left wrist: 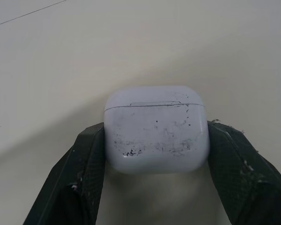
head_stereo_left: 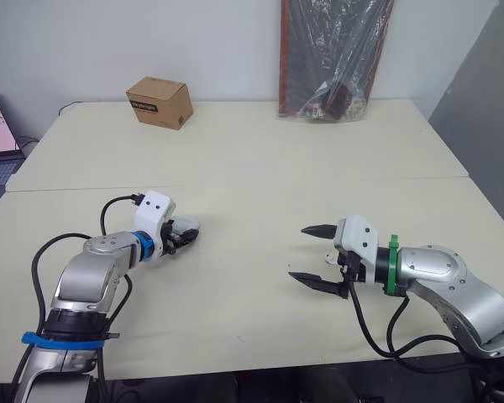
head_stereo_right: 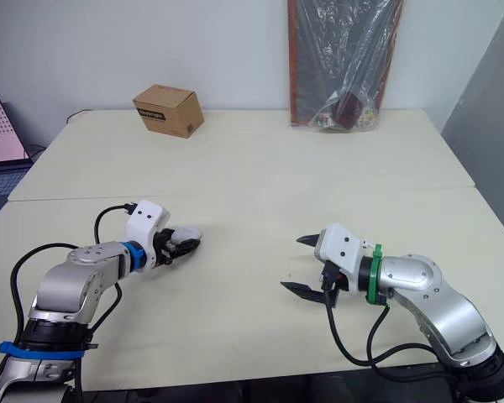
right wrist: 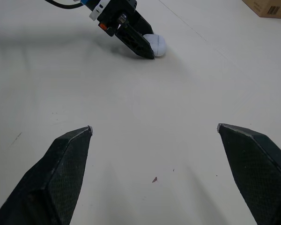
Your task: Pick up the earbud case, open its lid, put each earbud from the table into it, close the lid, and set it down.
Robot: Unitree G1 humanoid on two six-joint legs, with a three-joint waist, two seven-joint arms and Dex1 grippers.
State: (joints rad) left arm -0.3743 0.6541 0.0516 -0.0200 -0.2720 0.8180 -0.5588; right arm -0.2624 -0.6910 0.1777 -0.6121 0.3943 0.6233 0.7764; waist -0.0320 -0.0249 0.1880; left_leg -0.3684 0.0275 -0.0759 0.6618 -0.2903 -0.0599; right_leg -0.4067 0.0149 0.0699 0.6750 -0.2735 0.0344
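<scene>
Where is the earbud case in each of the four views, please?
Left eye view: the earbud case is left of centre, in the left gripper.
Right eye view: left of centre too.
Left wrist view: in the middle, between the two black fingers.
Right wrist view: far off, against one black finger.
Shared landmark: the left gripper, shut on the case.

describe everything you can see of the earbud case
The earbud case is a small rounded box of glossy white plastic, with dark scuffs and specks on one broad face. A thin seam marks off the lid, which is shut, and a narrow rectangular outline sits on the seam. The left gripper pinches it by two opposite sides, one black finger on each. It sits low over the cream table, on the robot's left; whether it rests on it I cannot tell.
</scene>
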